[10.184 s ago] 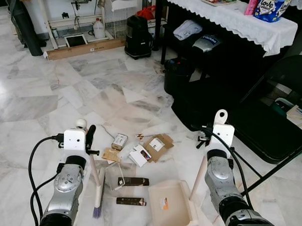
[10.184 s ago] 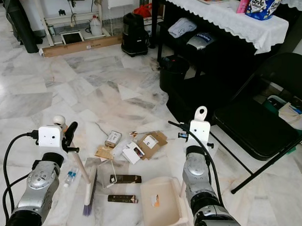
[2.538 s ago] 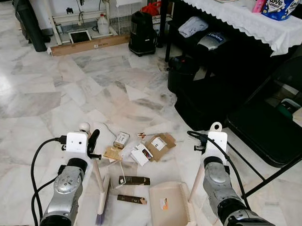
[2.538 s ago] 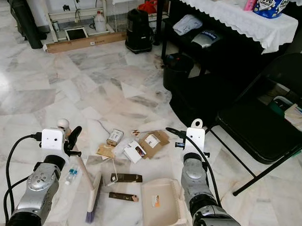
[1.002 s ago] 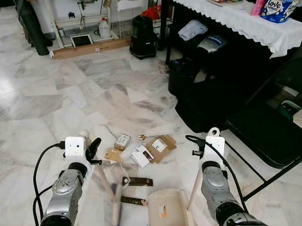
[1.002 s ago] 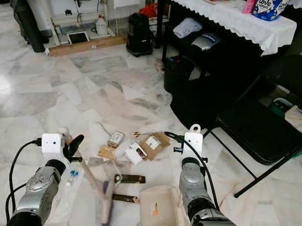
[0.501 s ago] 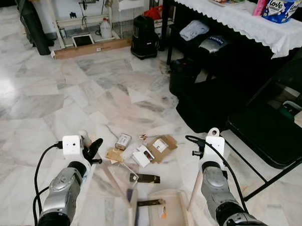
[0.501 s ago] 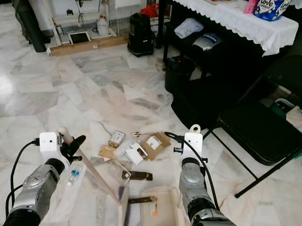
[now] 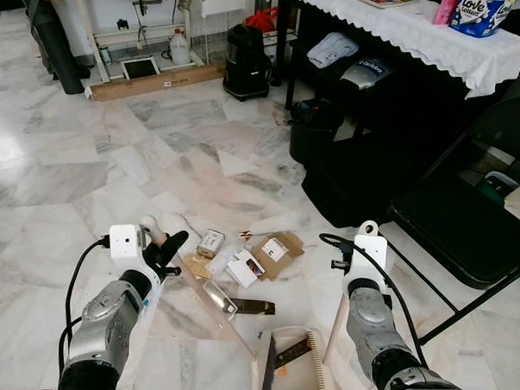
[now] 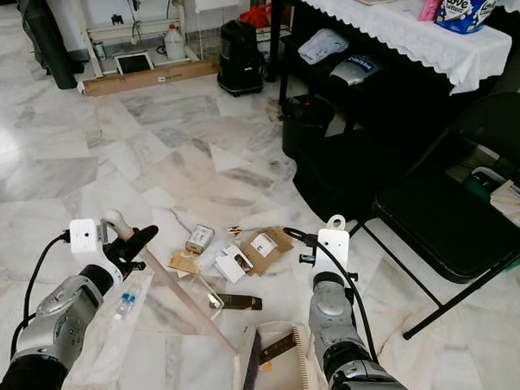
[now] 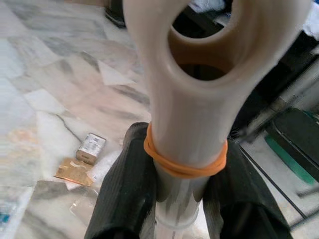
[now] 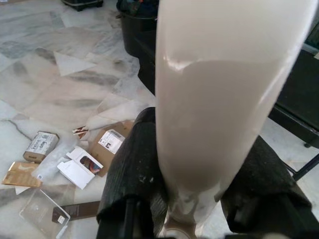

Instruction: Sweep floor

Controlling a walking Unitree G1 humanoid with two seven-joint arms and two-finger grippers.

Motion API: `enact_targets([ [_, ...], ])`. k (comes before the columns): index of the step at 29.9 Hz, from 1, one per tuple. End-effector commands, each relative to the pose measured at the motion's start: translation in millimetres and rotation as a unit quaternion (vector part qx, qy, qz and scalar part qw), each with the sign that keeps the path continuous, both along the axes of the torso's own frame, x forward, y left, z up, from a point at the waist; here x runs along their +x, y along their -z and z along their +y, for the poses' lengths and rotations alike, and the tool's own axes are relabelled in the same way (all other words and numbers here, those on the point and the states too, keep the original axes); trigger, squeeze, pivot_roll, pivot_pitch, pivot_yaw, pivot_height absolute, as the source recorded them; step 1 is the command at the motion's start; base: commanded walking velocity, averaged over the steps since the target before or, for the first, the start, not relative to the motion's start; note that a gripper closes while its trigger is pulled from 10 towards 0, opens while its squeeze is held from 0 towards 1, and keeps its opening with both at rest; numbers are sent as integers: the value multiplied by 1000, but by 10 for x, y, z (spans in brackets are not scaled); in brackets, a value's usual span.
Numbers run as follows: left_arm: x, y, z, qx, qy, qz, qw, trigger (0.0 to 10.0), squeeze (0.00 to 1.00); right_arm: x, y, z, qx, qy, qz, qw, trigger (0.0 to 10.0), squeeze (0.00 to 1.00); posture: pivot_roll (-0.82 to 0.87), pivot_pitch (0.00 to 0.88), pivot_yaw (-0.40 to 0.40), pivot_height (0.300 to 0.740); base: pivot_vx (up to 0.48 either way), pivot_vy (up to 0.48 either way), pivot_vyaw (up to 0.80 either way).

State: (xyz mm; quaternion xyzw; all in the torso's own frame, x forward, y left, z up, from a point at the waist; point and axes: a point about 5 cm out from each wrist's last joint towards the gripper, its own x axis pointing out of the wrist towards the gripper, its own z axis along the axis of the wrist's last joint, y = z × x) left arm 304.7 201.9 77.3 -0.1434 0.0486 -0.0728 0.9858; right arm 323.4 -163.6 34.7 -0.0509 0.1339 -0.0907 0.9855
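A cream broom handle [image 9: 205, 296] slants across the floor, and my left gripper [image 9: 165, 247] is shut on its top end, just below an orange rubber band [image 11: 184, 167]. The brush head [image 9: 265, 381] rests at the mouth of the cream dustpan [image 9: 297, 385]. One dark brown wrapper [image 9: 292, 352] lies inside the pan. My right gripper [image 12: 197, 149] is shut on the dustpan's upright handle [image 9: 337, 317]. Beyond the broom lie another dark bar [image 9: 253, 307], a clear plastic piece [image 9: 217, 292], a tan packet [image 9: 192, 267], a small box [image 9: 210, 242], a white card [image 9: 244, 265] and brown cardboard [image 9: 275, 252].
A black folding chair [image 9: 475, 213] stands close on the right. A black bin [image 9: 310, 128] and bags sit under a table with a white cloth [image 9: 405, 29]. A black vacuum [image 9: 246, 60] and a wooden plank [image 9: 153, 76] are at the back. Open marble floor lies left.
The broom has swung right: its brush head went from left of the litter to the dustpan's mouth, pushing one dark wrapper into the pan. The dustpan shifted a little nearer me.
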Motion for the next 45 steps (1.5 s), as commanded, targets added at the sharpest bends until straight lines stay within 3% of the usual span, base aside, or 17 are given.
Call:
enact_targets([
  [1, 48, -234, 74, 13, -27, -60, 998, 10000, 0, 27, -35, 3, -3, -4, -5, 1000, 10000, 0, 105, 56, -11, 740, 0, 0, 0],
  [7, 70, -385, 37, 29, -26, -98, 994, 10000, 0, 50, -69, -8, -4, -2, -13, 1000, 10000, 0, 104, 50, -16, 740, 0, 0, 0],
  [10, 79, -460, 51, 60, -38, -118, 990, 10000, 0, 59, -85, -11, -4, -1, -17, 1000, 10000, 0, 104, 50, -16, 740, 0, 0, 0],
  [12, 84, -534, 87, 102, -69, -142, 982, 10000, 0, 72, -108, -12, -3, 0, -24, 1000, 10000, 0, 105, 43, -18, 740, 0, 0, 0],
  [15, 62, -610, 120, 116, -118, -169, 972, 10000, 0, 92, -154, -18, 1, 3, -40, 999, 10000, 0, 105, 33, -19, 740, 0, 0, 0],
  [27, 42, -536, 86, 133, -127, -168, 968, 10000, 0, 167, -300, -62, 18, 21, -79, 996, 10000, 0, 104, 0, -10, 740, 0, 0, 0],
  [34, 100, -450, 152, 161, -126, -150, 967, 10000, 0, 237, -405, -43, 24, 23, -96, 995, 10000, 0, 109, 0, -4, 740, 0, 0, 0],
  [45, 167, -500, 315, 182, -154, -158, 958, 10000, 0, 305, -572, -72, 43, 31, -142, 989, 10000, 0, 128, 0, -7, 740, 0, 0, 0],
])
